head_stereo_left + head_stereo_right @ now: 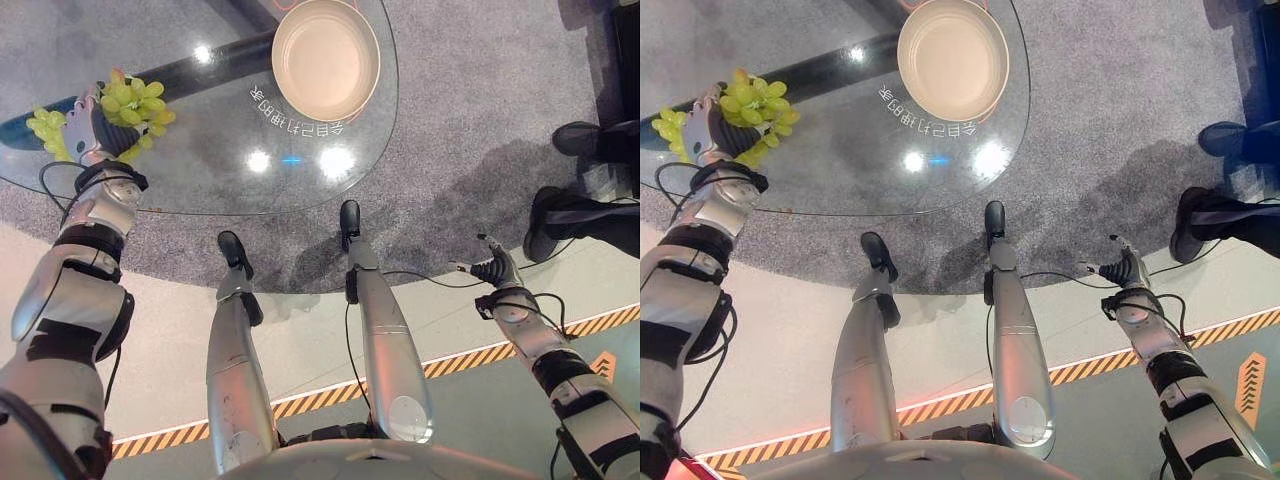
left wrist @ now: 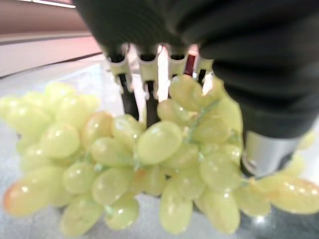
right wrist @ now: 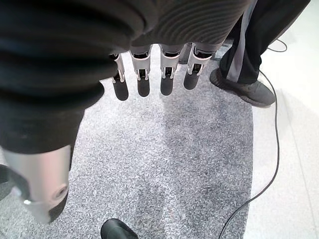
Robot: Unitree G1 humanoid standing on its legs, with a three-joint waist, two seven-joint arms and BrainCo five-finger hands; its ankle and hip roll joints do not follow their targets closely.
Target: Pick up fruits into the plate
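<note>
Where table lettering reads mirrored, left hand (image 1: 88,128) grips grapes (image 1: 135,103).

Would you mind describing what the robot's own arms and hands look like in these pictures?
Both arms are silver-grey shells broken by black bands and joints. The left hand and the right hand each have a dark ribbed cover over the palm and thumb base. From it runs a row of silver fingers with dark tips, and a stout silver thumb set apart from them.

Bare glass table (image 1: 200,170) between grapes (image 1: 135,105), plate (image 1: 325,58)
</note>
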